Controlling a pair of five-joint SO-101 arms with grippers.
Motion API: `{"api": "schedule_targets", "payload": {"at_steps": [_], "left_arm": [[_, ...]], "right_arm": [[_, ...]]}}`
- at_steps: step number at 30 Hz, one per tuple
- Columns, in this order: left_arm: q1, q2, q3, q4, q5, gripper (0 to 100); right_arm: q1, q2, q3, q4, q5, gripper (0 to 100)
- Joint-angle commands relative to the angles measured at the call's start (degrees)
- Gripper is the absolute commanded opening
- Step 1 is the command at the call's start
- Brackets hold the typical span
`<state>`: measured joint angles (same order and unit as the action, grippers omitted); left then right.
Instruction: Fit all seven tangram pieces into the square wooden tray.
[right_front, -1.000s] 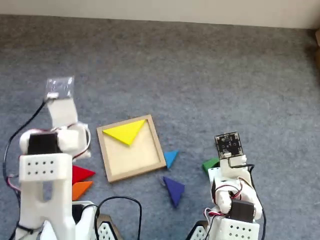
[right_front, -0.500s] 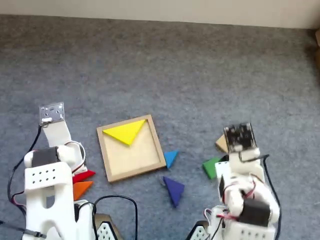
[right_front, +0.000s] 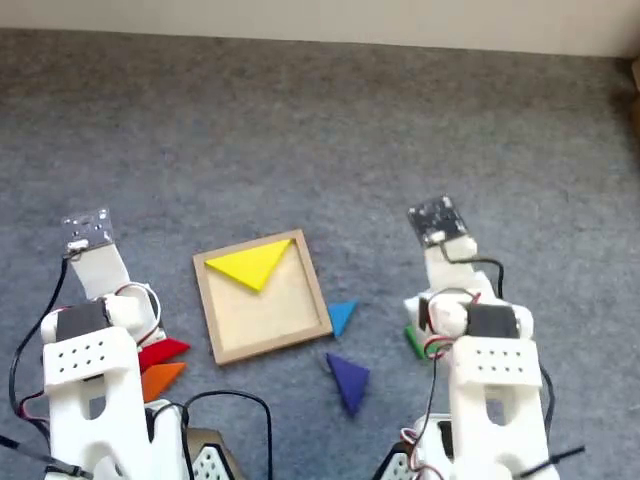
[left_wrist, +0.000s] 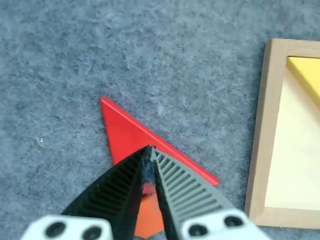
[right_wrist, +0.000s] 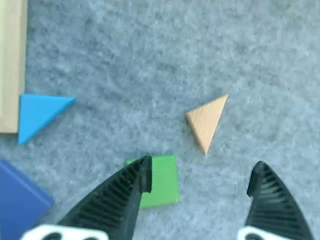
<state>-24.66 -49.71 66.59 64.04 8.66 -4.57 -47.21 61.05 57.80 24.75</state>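
Observation:
The square wooden tray (right_front: 318, 290) lies mid-table with a yellow triangle (right_front: 248, 263) in its far corner. My left gripper (left_wrist: 149, 151) is shut with nothing in it, its tips over a red triangle (left_wrist: 131, 136); an orange piece (left_wrist: 148, 220) lies just behind. My right gripper (right_wrist: 202, 171) stands open. A green square (right_wrist: 161, 188) lies by one finger, and a tan triangle (right_wrist: 207, 120) lies beyond the tips. Between the tray and the right arm lie a light blue triangle (right_front: 341, 316) and a dark blue piece (right_front: 349, 380).
Grey carpet covers the table. The red triangle (right_front: 166, 350) and orange piece (right_front: 163, 377) sit close to the left arm's base (right_front: 90, 370). The right arm (right_front: 480, 340) covers most of the green square (right_front: 410, 341). Open carpet stretches beyond the tray.
The left arm has drawn back toward its base and to the left. The right arm has swung out over the green and tan pieces, hiding the tan triangle in the high view.

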Motion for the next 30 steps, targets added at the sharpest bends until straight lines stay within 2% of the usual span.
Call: {"api": "schedule_targets", "payload": {"at_steps": [1, 4, 17, 23, 30], "left_arm": [[-1.6, -0.7, -0.4, -0.7, -0.1, 1], [-1.6, -0.7, -0.4, -0.8, -0.1, 1], [-1.5, -0.7, 1.4, -4.1, -0.1, 1], [-1.3, -0.7, 1.4, -4.0, -0.1, 1], [-1.3, -0.7, 1.4, -4.0, -0.1, 1]], "right_arm": [[-0.7, 7.2, -5.1, -5.9, -0.5, 30.4], [-0.6, 14.3, -8.8, -8.7, -4.5, 30.7], [1.5, 40.1, -27.4, -8.7, -8.9, 30.7], [1.6, 46.5, -29.1, -8.7, -8.8, 30.7], [1.7, 47.3, -28.6, -8.7, -8.7, 30.4]]}}
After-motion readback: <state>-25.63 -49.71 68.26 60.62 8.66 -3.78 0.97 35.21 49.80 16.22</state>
